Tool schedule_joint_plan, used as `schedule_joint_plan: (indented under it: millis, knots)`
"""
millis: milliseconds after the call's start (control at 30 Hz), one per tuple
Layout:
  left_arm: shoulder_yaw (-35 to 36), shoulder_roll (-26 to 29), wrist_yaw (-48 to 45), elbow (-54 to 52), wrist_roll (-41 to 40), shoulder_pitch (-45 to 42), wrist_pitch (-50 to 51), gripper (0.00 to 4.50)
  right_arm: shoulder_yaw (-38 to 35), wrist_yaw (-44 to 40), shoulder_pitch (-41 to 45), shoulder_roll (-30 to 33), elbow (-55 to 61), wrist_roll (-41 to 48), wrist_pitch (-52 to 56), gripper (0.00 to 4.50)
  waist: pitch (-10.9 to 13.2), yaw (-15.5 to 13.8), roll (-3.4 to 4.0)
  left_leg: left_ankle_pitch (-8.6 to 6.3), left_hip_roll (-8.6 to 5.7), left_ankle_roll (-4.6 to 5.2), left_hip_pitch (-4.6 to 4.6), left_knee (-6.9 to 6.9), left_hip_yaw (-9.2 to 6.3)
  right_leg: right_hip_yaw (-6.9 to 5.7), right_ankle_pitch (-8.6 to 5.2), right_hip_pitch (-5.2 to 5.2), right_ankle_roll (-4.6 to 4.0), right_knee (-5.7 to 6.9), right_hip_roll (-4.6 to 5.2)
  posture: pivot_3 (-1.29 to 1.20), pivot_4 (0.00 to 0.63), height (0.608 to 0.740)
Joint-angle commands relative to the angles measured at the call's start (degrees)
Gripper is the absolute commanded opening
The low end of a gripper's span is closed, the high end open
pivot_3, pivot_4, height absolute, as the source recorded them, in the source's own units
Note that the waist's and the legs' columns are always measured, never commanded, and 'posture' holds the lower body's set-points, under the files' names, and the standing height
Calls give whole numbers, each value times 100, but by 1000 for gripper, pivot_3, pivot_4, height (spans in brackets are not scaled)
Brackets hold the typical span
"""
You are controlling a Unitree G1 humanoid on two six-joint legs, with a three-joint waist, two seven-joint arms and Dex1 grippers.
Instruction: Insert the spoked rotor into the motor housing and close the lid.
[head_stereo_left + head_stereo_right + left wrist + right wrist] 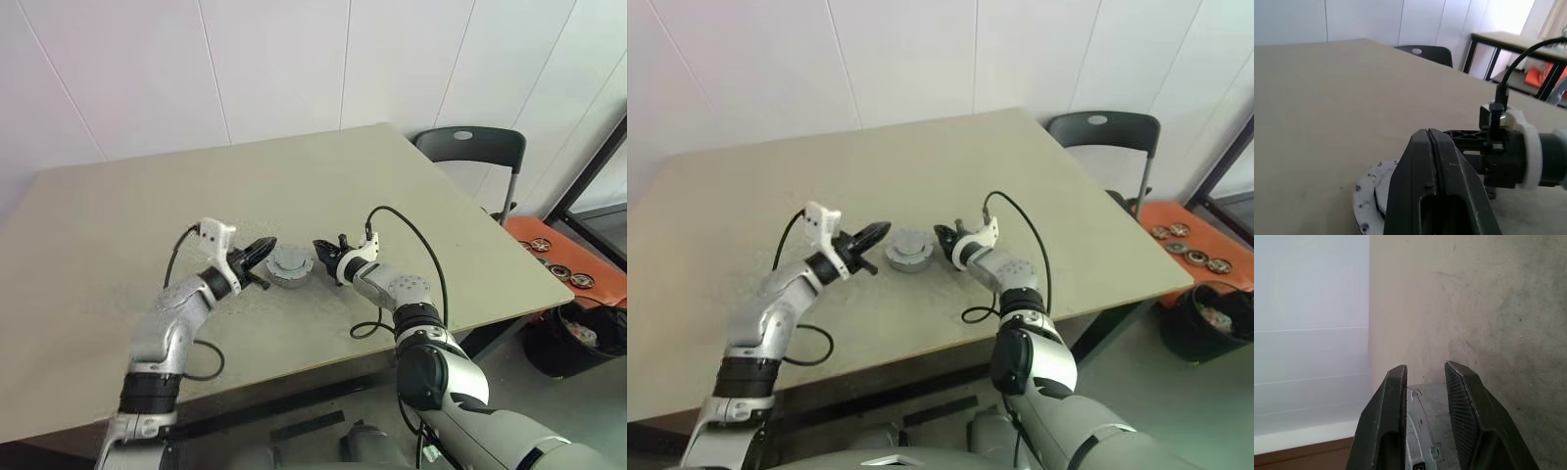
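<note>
The motor housing [291, 267] is a round silvery-grey metal piece in the middle of the table [147, 215]. The lid [1365, 193] shows as a pale disc with small rim holes and a dark cut-out, lying on top of the housing. The spoked rotor is hidden. My left gripper [266, 249] is shut with nothing in it, its tip just over the housing's left edge. My right gripper [324, 256] is at the housing's right edge. Its fingers [1393, 421] stand apart, and a strip of the metal rim [1420, 431] lies between them.
Black cables [370, 329] loop on the table near the front edge by my right arm. A dark chair [470, 149] stands behind the table's right corner. An orange mat [563, 257] with round parts and a black bin [578, 338] are on the floor at the right.
</note>
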State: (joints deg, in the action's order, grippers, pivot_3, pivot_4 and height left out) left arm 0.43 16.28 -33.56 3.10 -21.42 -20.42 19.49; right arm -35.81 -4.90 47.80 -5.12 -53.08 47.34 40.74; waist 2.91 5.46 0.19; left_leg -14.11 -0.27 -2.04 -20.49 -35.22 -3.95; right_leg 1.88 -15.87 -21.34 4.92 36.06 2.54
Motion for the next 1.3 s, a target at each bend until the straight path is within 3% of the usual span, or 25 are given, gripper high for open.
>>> schedule_joint_plan:
  millis: [33,267,567,867,1300]
  knots:
    - [-385,-174,53,657,642,-495,-749,0,73,-4,-5,51,43,-98,-145,1246,0,-5,-1,0,0,0,0,3,1,0,0,-1,0,0,0,0,0,740]
    - [-794,-315,-66,1504,1279,-926,-1370,0,151,-7,-33,114,101,-114,-179,1246,0,4,-1,0,1,1,-1,11,24,0,1,-7,4,2,-5,0,0,740]
    - [-1280,222,-25,1944,2231,-863,-1167,0,198,11,-51,185,153,-147,-214,1246,0,-36,-1,1,0,1,-4,9,24,0,0,-5,7,2,1,0,0,740]
    - [-1104,43,-167,1705,1962,-683,-1111,0,363,-80,-48,306,270,-257,-8,1246,0,-152,-1,0,2,1,-2,9,24,1,0,-7,6,4,-1,0,0,740]
    - [-1075,87,-409,1477,1895,-598,-1000,0,972,-210,-469,1207,1358,-389,1761,1246,1,-367,2,1,-8,2,-102,10,26,1,29,-96,16,8,5,0,0,740]
